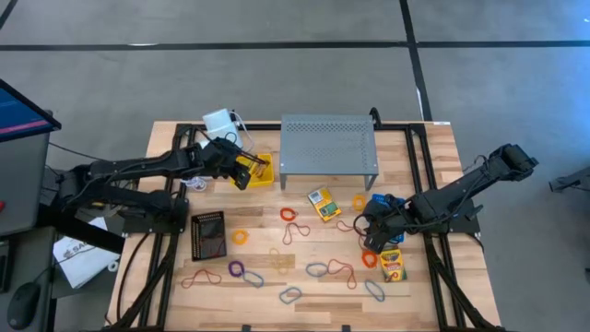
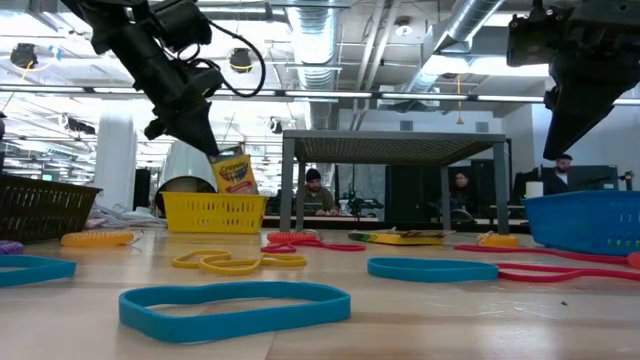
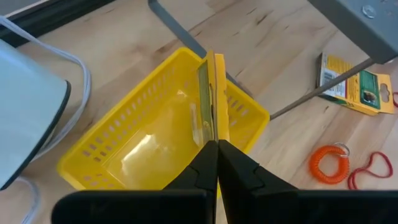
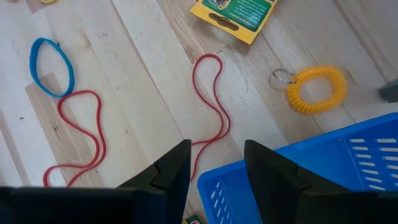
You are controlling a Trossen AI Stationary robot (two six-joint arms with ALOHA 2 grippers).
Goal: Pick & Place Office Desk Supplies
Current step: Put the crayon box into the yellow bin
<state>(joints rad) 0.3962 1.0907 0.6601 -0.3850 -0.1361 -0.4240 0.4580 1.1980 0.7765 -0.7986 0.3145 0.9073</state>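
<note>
My left gripper (image 3: 217,146) is shut on a yellow crayon box (image 2: 232,172) over the yellow basket (image 1: 263,172) at the table's far left. My right gripper (image 4: 214,167) is open and hovers above the near rim of the blue basket (image 4: 323,168), over a red rubber band (image 4: 208,99), touching nothing. Rubber bands of several colours lie flat on the wood, among them a blue one (image 2: 235,303). One more crayon box (image 1: 324,203) lies mid-table, another (image 1: 392,266) near my right gripper (image 1: 371,238). My left gripper pinches the crayon box by its upper end (image 3: 212,134) between the two fingers, slanting down from the table's left. The box shows edge-on in the wrist view. It hangs tilted below the fingers, its lower end (image 2: 238,190) behind the yellow basket's rim (image 2: 213,200).
The grey perforated shelf (image 1: 328,148) stands beside the yellow basket. A white cylinder with cord (image 1: 219,122) sits behind it. A black mesh basket (image 1: 208,235) stands near left. An orange coil (image 3: 329,163) and a yellow coil (image 4: 317,90) lie on the wood. People sit in the room beyond.
</note>
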